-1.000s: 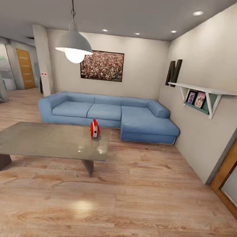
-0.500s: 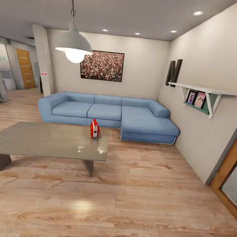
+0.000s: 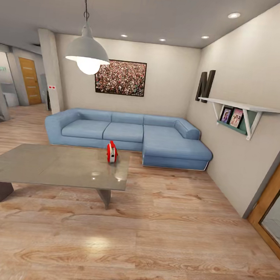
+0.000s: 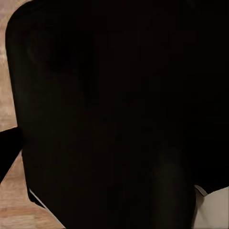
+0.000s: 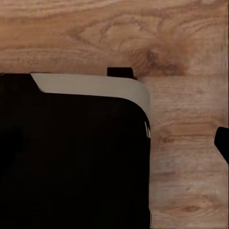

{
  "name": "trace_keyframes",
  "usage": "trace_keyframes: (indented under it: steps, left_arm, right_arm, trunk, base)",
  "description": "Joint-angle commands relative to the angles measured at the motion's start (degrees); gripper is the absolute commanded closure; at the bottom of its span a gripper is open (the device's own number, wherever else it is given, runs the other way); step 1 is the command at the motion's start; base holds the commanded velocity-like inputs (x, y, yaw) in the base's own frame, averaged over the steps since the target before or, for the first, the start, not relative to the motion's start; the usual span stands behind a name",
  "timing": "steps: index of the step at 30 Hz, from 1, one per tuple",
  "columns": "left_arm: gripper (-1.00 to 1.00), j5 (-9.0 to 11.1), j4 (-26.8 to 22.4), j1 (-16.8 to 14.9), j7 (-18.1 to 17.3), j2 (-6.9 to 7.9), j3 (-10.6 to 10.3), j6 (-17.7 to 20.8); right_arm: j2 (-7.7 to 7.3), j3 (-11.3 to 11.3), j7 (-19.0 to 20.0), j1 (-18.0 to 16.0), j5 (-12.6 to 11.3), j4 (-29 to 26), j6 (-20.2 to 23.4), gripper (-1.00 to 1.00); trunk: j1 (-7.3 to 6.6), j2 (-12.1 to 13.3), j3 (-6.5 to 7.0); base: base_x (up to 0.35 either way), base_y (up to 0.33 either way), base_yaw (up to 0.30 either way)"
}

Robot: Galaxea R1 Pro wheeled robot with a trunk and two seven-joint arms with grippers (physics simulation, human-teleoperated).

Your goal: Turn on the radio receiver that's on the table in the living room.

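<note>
Nothing has shifted since the earlier frames; the head view is unchanged. The small red radio receiver with white side band (image 3: 111, 152) stands upright near the far right corner of the low glossy grey table (image 3: 47, 165). Behind it sits a blue L-shaped sofa (image 3: 127, 134) on light wood plank floor (image 3: 147, 243). Neither hand's opening can be told.
</note>
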Motion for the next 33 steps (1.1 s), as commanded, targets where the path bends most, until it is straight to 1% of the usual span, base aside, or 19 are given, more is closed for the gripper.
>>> trace_keyframes:
  steps: [1, 2, 4, 5, 6, 7, 10, 11, 12, 14, 15, 18, 20, 21, 22, 24, 25, 29, 33]
  left_arm:
    - [-1.00, 0.0, -0.3, 0.0, 0.3, 0.33, 0.0, 0.3]
    - [-1.00, 0.0, -20.1, -0.2, 1.1, 1.00, 0.0, 4.3]
    - [-1.00, 0.1, -28.2, -1.0, 2.4, 1.67, 0.1, 11.2]
    - [-1.00, 0.1, -34.1, -2.1, 3.1, 1.92, 0.1, 16.6]
    - [-1.00, 0.1, -36.1, -2.6, 3.3, 1.97, 0.1, 18.1]
    - [-1.00, 0.1, -42.5, -3.7, 3.6, 2.07, 0.1, 22.3]
    - [-1.00, 0.1, -54.4, -5.2, 3.8, 2.15, 0.4, 28.7]
    - [-1.00, 0.1, -58.3, -6.4, 3.8, 2.14, 0.6, 31.7]
    - [-1.00, 0.1, -59.9, -7.7, 3.7, 2.07, 0.7, 33.5]
    - [-1.00, 0.1, -61.1, -11.2, 3.7, 1.98, 0.9, 36.7]
    - [-1.00, 0.1, -61.1, -12.1, 3.7, 1.99, 0.9, 37.4]
    - [-1.00, 0.1, -60.3, -16.7, 3.6, 2.14, 1.2, 39.9]
    - [-1.00, 0.1, -59.9, -18.4, 3.6, 2.18, 2.2, 40.4]
    - [-1.00, 0.1, -59.8, -18.5, 3.6, 2.18, 2.4, 40.3]
    - [-1.00, 0.2, -59.8, -18.8, 3.6, 2.18, 2.9, 40.3]
    - [-1.00, 0.3, -59.7, -19.1, 3.5, 1.93, 3.7, 40.2]
    - [-1.00, 0.2, -59.6, -19.1, 3.6, 1.88, 3.8, 40.2]
    - [-1.00, 0.1, -59.6, -19.1, 3.6, 2.19, 4.1, 40.2]
    - [-1.00, 0.0, -59.6, -19.2, 3.8, 2.29, 4.8, 40.3]
  right_arm:
    - [-0.33, 0.0, 0.0, -0.3, 0.0, -0.3, 0.3, -1.00]
    - [-1.65, 0.0, 0.0, -1.6, 0.1, -22.6, 2.9, -1.00]
    - [-1.99, 0.0, 0.1, -4.6, 0.2, -26.8, 9.1, -1.00]
    - [-2.11, 0.0, 0.2, -7.9, 0.4, -28.6, 14.1, -1.00]
    - [-2.14, -0.1, 0.2, -9.0, 0.4, -29.0, 15.5, -1.00]
    - [-2.19, -0.1, 0.2, -11.8, 0.5, -30.0, 18.0, -1.00]
    - [-2.21, -0.1, 0.1, -15.2, 0.6, -33.1, 20.4, -1.00]
    - [-2.15, 0.0, 0.2, -16.3, 0.6, -34.8, 20.9, -1.00]
    - [-2.12, 0.0, 0.3, -17.3, 0.5, -35.9, 21.1, -1.00]
    - [-2.09, 0.0, 0.4, -19.2, 0.4, -37.0, 21.4, -1.00]
    - [-2.08, 0.0, 0.4, -19.5, 0.4, -37.2, 21.4, -1.00]
    - [-2.07, 0.1, 0.5, -20.5, 0.4, -37.7, 21.5, -1.00]
    - [-2.07, 0.8, 0.5, -20.7, 0.4, -37.9, 21.5, -1.00]
    - [-2.07, 1.2, 0.5, -20.7, 0.4, -37.9, 21.5, -1.00]
    - [-2.07, 2.1, 0.5, -20.8, 0.4, -37.9, 21.4, -1.00]
    - [-2.05, 4.7, 0.4, -20.8, 0.4, -37.9, 21.3, -1.00]
    - [-2.02, 5.2, 0.4, -20.8, 0.4, -37.9, 21.3, -1.00]
    - [-1.93, 5.9, 0.3, -20.8, 0.4, -37.8, 21.3, -1.00]
    - [-1.90, 6.0, 0.4, -20.8, 0.4, -37.8, 21.3, -1.00]
  trunk:
    - [0.00, 0.0, 0.00]
    - [0.00, 0.0, 0.00]
    - [0.00, 0.0, 0.00]
    - [0.00, 0.0, 0.00]
    - [0.00, 0.0, 0.00]
    - [0.00, 0.0, 0.00]
    - [0.00, 0.0, 0.00]
    - [0.00, 0.0, 0.00]
    - [0.00, 0.0, 0.00]
    - [0.00, 0.0, 0.00]
    - [0.00, 0.0, 0.00]
    - [0.00, 0.0, 0.00]
    - [0.00, 0.0, 0.00]
    - [0.00, 0.0, 0.00]
    - [0.00, 0.0, 0.00]
    - [0.00, 0.0, 0.00]
    - [0.00, 0.0, 0.00]
    - [0.00, 0.0, 0.00]
    - [0.00, 0.0, 0.00]
  base:
    - [0.000, 0.000, 0.000]
    - [0.000, 0.000, 0.000]
    - [0.000, 0.000, 0.000]
    - [0.000, 0.000, 0.000]
    - [0.000, 0.000, 0.000]
    - [0.000, 0.000, 0.000]
    - [0.000, 0.000, 0.000]
    - [0.000, 0.000, 0.000]
    - [0.000, 0.000, 0.000]
    - [0.000, 0.000, 0.000]
    - [0.000, 0.000, 0.000]
    - [0.000, 0.000, 0.000]
    - [0.000, 0.000, 0.000]
    - [0.000, 0.000, 0.000]
    - [0.000, 0.000, 0.000]
    - [0.000, 0.000, 0.000]
    - [0.000, 0.000, 0.000]
    - [0.042, 0.000, 0.000]
    - [0.257, 0.000, 0.000]
